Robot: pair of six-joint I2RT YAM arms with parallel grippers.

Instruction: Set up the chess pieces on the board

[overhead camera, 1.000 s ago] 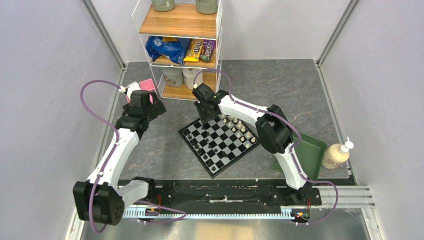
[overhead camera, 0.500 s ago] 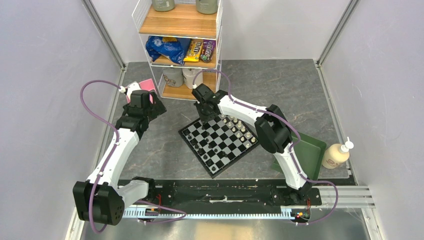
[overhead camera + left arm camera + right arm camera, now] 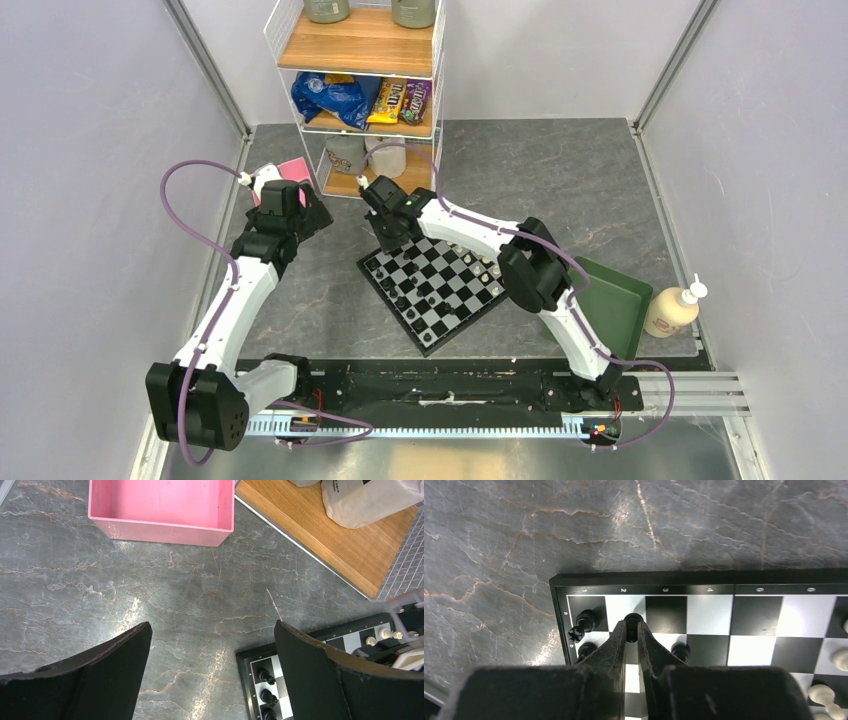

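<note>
The board [image 3: 425, 343] lies at an angle in the middle of the table. Black pieces [image 3: 400, 285] stand along its left side and cream pieces [image 3: 485, 262] along its right side. My right gripper [image 3: 386, 240] is low over the board's far left corner. In the right wrist view it [image 3: 632, 626] is shut on a black piece [image 3: 632, 618] over a white square in the second row, next to other black pieces [image 3: 586, 620]. My left gripper [image 3: 210, 630] is open and empty above bare table left of the board [image 3: 245, 656].
A pink box [image 3: 160, 505] lies on the table beyond the left gripper. A wire shelf unit [image 3: 360, 100] with snacks and jars stands behind the board. A green tray [image 3: 610, 305] and a soap bottle [image 3: 672, 310] are at the right.
My right gripper has moved left along the board's far edge to its left corner. The left arm has not moved.
</note>
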